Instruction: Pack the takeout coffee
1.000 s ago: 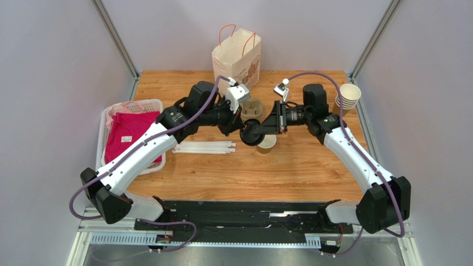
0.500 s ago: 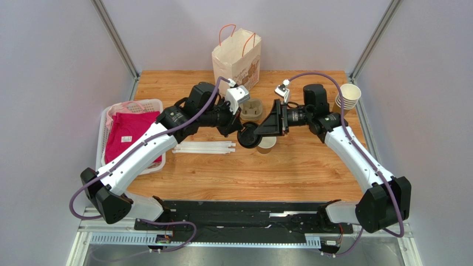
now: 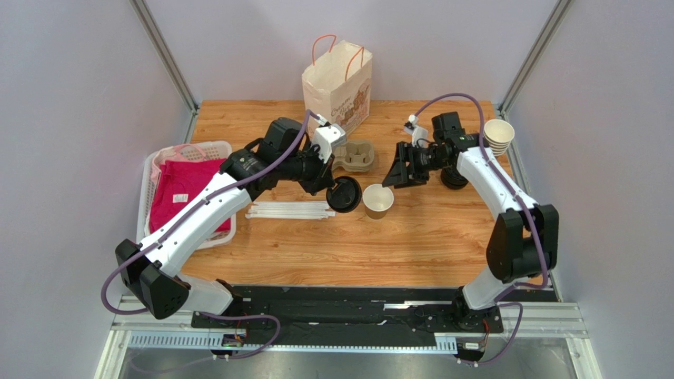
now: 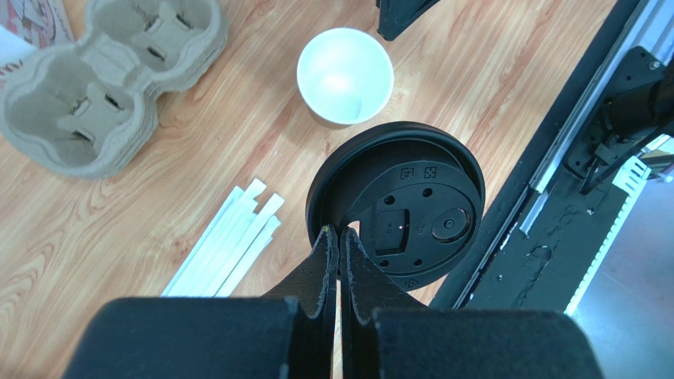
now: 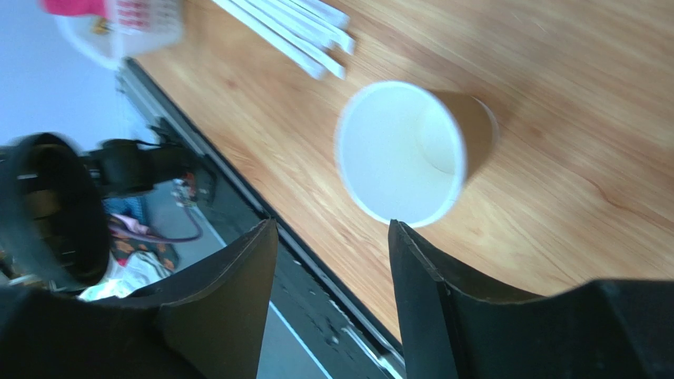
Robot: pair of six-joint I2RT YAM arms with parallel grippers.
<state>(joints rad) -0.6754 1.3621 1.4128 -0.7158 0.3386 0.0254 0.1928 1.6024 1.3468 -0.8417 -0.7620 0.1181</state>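
A small brown paper cup [image 3: 378, 201] stands open on the bench [image 3: 316, 245]. Its black lid [image 4: 403, 205] is pinched by the rim in the left hand [image 4: 338, 237], just beside it, while the right hand [image 5: 331, 227] hangs spread and empty nearby. The cup looks light and easily crushed, so its sides should be held gently.

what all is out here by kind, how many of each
tan paper bag: 1
grey pulp cup carrier: 1
lidless tan-brown paper cup: 1
round black plastic lid: 1
stack of cream paper cups: 1
bundle of white straws: 1
white plastic basket: 1
pink cloth: 1
dark round thing, maybe lids: 1
total: 9
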